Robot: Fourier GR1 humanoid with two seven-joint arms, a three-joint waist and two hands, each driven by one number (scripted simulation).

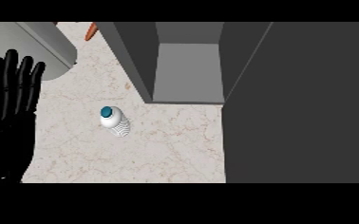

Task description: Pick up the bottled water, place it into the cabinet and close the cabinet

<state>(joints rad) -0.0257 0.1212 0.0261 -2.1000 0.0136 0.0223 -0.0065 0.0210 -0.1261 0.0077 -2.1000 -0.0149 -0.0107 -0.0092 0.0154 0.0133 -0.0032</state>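
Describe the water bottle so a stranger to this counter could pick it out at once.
Start at the open grey cabinet standing on the pale marble counter. Just in front of its left corner, apart from it, stands the bottle. It is the only small white ribbed thing there, with a blue cap.

Bench [175, 156]: pale marbled top with faint reddish veins.
Bottled water [113, 121]: stands upright on the bench, white with a teal cap, left of centre.
Cabinet [189, 61]: grey, open, sits on the bench beyond the bottle and to its right.
Orange object [90, 32]: lies at the far edge; cannot tell what it is.
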